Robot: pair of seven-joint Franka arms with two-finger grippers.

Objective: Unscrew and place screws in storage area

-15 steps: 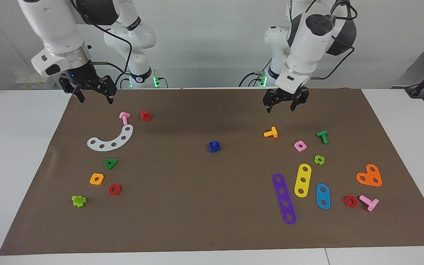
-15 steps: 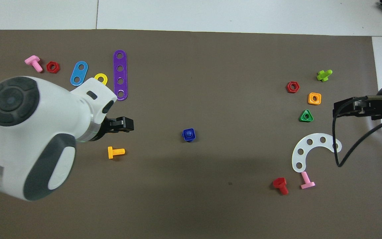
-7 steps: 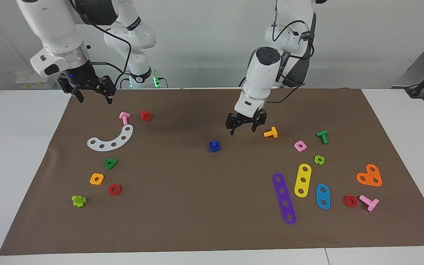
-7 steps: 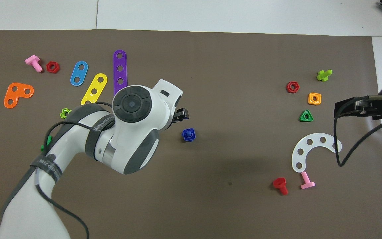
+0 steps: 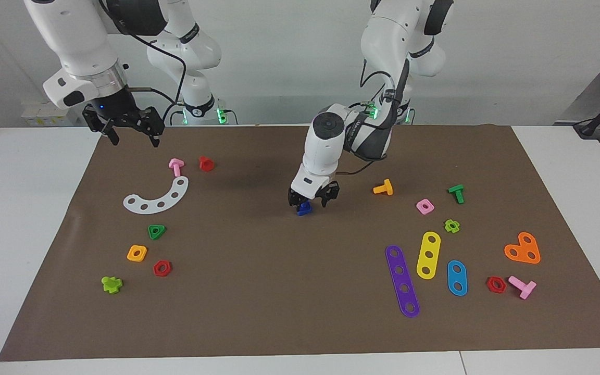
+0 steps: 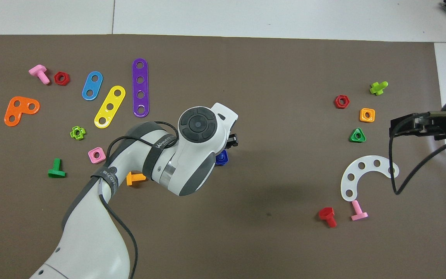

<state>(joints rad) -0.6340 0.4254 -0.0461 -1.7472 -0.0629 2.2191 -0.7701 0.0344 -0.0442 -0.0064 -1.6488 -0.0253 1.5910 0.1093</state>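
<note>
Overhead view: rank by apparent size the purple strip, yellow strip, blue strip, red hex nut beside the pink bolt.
1. purple strip
2. yellow strip
3. blue strip
4. red hex nut
All lie flat on the mat, so the order looks safe.

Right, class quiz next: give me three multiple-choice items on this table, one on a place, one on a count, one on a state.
1. The left end effector is over: A the white curved strip; B the blue screw; C the orange bolt.
2. Holes in the purple strip: A three; B four; C six.
3. The right end effector is: A shut on a pink bolt; B shut on a red nut; C open, holding nothing.
Answers: 1 B, it hangs right over that screw at mid-mat; 2 B, four holes show in both views; 3 C, its jaws stand apart in the air with nothing between them.
</note>
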